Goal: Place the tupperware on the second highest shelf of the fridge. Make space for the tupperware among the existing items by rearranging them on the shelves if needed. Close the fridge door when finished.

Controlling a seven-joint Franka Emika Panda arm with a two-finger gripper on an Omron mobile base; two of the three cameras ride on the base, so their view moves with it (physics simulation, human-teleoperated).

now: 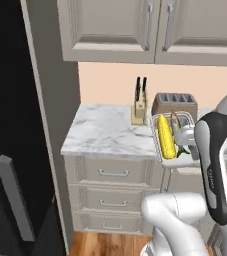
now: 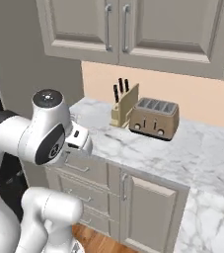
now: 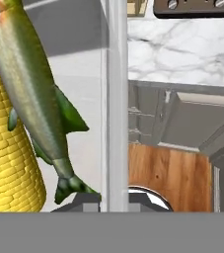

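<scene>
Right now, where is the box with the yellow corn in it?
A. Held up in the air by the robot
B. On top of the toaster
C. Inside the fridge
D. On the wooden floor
A. The tupperware with the corn sits tilted at the end of the robot's arm, lifted in front of the marble counter and the toaster.

The tupperware point(image 1: 168, 136) is clear plastic with a smooth wall, and the corn point(image 1: 165, 136) inside looks bumpy and yellow. The counter point(image 1: 105, 132) is shiny white stone with grey lines. The toaster point(image 2: 154, 118) looks like dull brown metal. The knife block point(image 2: 123, 108) is pale wood. The floor point(image 3: 168, 172) is smooth brown wood. The fridge point(image 1: 10, 150) is dark and matt.
</scene>
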